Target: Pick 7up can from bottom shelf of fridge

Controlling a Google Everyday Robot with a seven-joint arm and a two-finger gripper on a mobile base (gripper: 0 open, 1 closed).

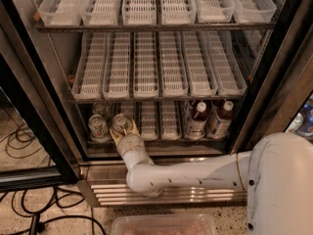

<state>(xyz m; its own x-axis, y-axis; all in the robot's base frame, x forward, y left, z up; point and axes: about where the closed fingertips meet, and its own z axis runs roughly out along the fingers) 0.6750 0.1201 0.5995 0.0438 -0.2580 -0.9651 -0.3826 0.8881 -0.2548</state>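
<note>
1. The 7up can (121, 122) stands upright at the front left of the bottom shelf (166, 142) of the fridge (257, 102), just beside a second can (98, 126).
2. My gripper (124, 132) is reached in over the front rail and sits right at the can's near side. My grip has closed on it in this dim tier.
3. I judge it light if empty and weightier if full, with thin walls that dent and cold, likely slick metal.
4. The best hold is mid-body, squarely across, with modest squeeze, well apart from the bottles (196, 119).
</note>
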